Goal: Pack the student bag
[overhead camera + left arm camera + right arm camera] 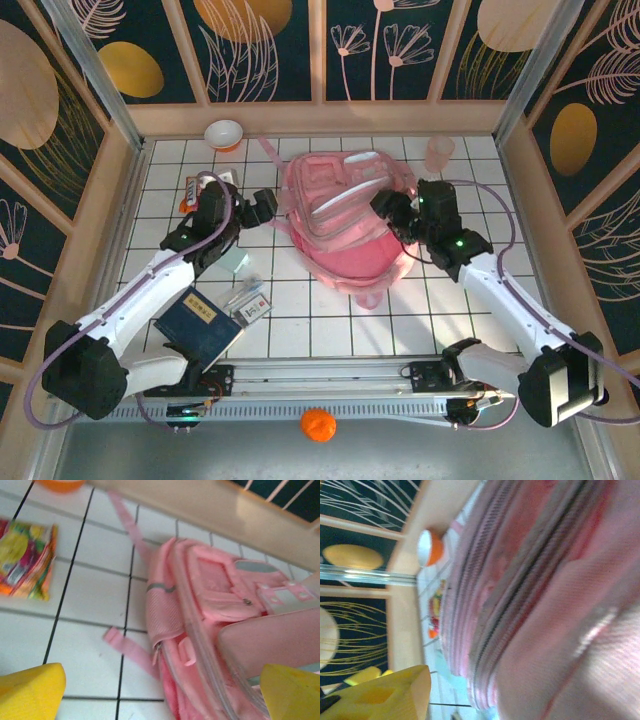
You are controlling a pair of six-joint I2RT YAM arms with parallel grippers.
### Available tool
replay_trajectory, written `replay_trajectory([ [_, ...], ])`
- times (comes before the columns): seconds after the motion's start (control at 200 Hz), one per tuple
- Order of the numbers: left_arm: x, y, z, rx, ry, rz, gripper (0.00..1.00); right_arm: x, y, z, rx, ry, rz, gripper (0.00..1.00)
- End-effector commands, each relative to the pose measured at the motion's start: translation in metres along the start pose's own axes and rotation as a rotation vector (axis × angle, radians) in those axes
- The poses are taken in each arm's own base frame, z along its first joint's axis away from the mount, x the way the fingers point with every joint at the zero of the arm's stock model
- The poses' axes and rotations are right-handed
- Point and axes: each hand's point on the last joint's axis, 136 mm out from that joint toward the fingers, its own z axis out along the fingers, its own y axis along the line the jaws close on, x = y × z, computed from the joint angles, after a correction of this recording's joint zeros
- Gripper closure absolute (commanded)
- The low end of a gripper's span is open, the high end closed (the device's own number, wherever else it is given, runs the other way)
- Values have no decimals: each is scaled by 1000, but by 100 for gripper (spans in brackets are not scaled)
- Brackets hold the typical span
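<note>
On the worktop (300, 322), left hand (268, 208) gapes empty beside the student bag (340, 215), right hand (385, 208) sits against its fabric, grip unreadable; unsupported, the opening may slump shut.

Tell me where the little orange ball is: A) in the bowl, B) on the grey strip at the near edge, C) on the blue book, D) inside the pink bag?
B: the orange ball lies on the grey strip at the near edge, apart from the pink bag, bowl and blue book.

Pink student bag (345, 215), white table (330, 322) with dark grid, orange ball (318, 424)
</note>
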Motion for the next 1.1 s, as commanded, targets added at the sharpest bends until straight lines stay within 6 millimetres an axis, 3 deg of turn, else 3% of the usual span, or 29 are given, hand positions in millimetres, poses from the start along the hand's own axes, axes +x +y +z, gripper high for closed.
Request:
replay_trajectory([
  [0.0, 32, 36, -4, -115, 159, -171, 1, 6, -27, -20, 131, -28, -17, 39],
  [0.2, 68, 98, -24, -321, 235, -422, 1, 16, -48, -35, 262, -2, -43, 39],
  [0.355, 106, 142, -43, -551, 299, -596, 1, 18, -54, -37, 291, 2, -34, 36],
  [0.555, 142, 171, -50, -668, 352, -702, 1, 24, -70, -34, 375, 42, -26, 31],
  [0.701, 166, 171, -38, -603, 404, -715, 1, 23, -66, -31, 347, 38, -42, 31],
  [0.841, 161, 165, -28, -526, 399, -640, 1, 22, -58, -27, 310, 37, -47, 31],
  [0.976, 153, 136, -10, -271, 370, -609, 1, 21, -52, -24, 278, 32, -47, 31],
  [1.096, 156, 119, -6, -116, 359, -613, 5, 19, -46, -24, 255, 23, -42, 31],
])
